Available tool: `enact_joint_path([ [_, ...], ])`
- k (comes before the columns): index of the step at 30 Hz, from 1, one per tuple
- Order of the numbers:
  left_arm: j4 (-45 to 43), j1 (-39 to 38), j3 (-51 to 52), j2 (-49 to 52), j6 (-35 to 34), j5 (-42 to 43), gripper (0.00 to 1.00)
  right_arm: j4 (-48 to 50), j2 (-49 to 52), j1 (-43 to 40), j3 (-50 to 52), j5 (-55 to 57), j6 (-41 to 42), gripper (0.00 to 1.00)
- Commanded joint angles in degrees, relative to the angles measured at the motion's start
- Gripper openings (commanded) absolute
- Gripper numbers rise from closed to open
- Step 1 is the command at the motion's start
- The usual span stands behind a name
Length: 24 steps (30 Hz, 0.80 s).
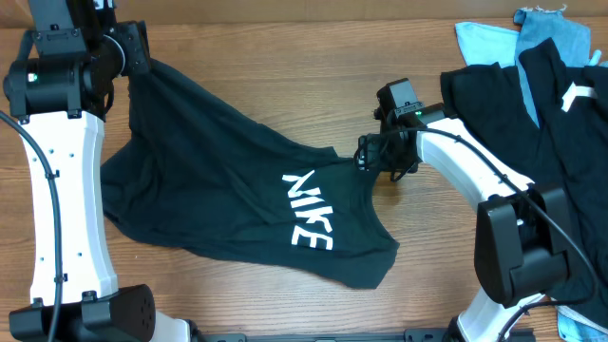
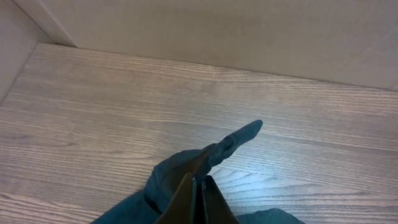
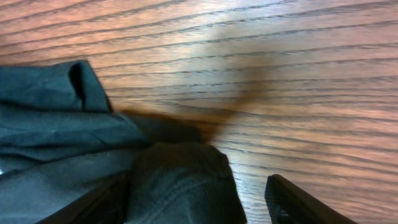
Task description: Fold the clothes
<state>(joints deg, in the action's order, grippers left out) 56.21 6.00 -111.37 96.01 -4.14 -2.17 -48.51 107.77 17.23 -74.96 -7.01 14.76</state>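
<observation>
A black T-shirt with white NIKE lettering (image 1: pixel 237 199) lies spread across the middle of the wooden table. My left gripper (image 1: pixel 142 59) is shut on the shirt's far left corner; in the left wrist view the closed fingers (image 2: pixel 198 186) pinch a fold of black cloth (image 2: pixel 211 155). My right gripper (image 1: pixel 366 157) is open at the shirt's right edge. In the right wrist view its fingers (image 3: pixel 199 199) straddle a bunched bit of the shirt (image 3: pixel 180 180).
A pile of black garments (image 1: pixel 532 114) lies at the right, with light blue pieces (image 1: pixel 494 38) at the back right corner. A wall (image 2: pixel 217 25) rises behind the table's far edge.
</observation>
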Motion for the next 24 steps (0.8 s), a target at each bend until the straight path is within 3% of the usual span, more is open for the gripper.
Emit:
enact_joint_path([
  [1,0.0,-0.1,-0.7,-1.5,-0.1,0.3,0.04,0.9,0.0,-0.3,-0.9,-8.0,0.3,0.67],
  [4,0.0,-0.1,-0.7,-1.5,-0.1,0.3,0.04,0.8,0.0,-0.2,-0.9,-9.6,0.3,0.12],
  [5,0.0,-0.1,-0.7,-1.5,-0.1,0.3,0.04,1.1,0.0,-0.2,-0.9,-9.6,0.3,0.04],
  [9,-0.6,0.0,-0.8,-1.7,1.2,0.0,0.04,-2.4,-2.1,-2.0,-6.0,-8.3,-1.9,0.04],
  [12,-1.4,1.6,-2.6,-2.5,0.9,-5.5,0.04,-14.1,-6.7,-5.6,-21.3,-1.0,-3.0,0.04],
  [15,-0.8,3.9,-5.9,-2.9,-0.4,-5.5,0.04,-19.6,-11.3,-7.7,-31.7,0.8,-5.5,0.04],
  [17,0.1,5.0,-6.6,-3.1,-2.5,-5.6,0.04,-24.7,-13.0,-8.1,-33.9,1.7,-5.8,0.04],
  [21,3.2,5.3,-6.5,-3.1,-3.8,-5.5,0.04,-43.9,-12.5,-8.2,-31.0,4.0,-3.9,0.07],
  [22,3.7,5.3,-6.5,-3.1,-3.8,-5.4,0.04,-47.5,-11.7,-8.3,-29.1,4.0,-5.1,0.32],
  [23,4.0,5.3,-6.5,-3.1,-3.8,-5.3,0.04,-48.5,-11.3,-8.3,-27.3,4.0,-5.8,0.44],
  [24,4.1,5.3,-6.5,-3.1,-3.8,-5.3,0.04,-48.3,-11.2,-8.3,-25.8,4.0,-5.8,0.47],
])
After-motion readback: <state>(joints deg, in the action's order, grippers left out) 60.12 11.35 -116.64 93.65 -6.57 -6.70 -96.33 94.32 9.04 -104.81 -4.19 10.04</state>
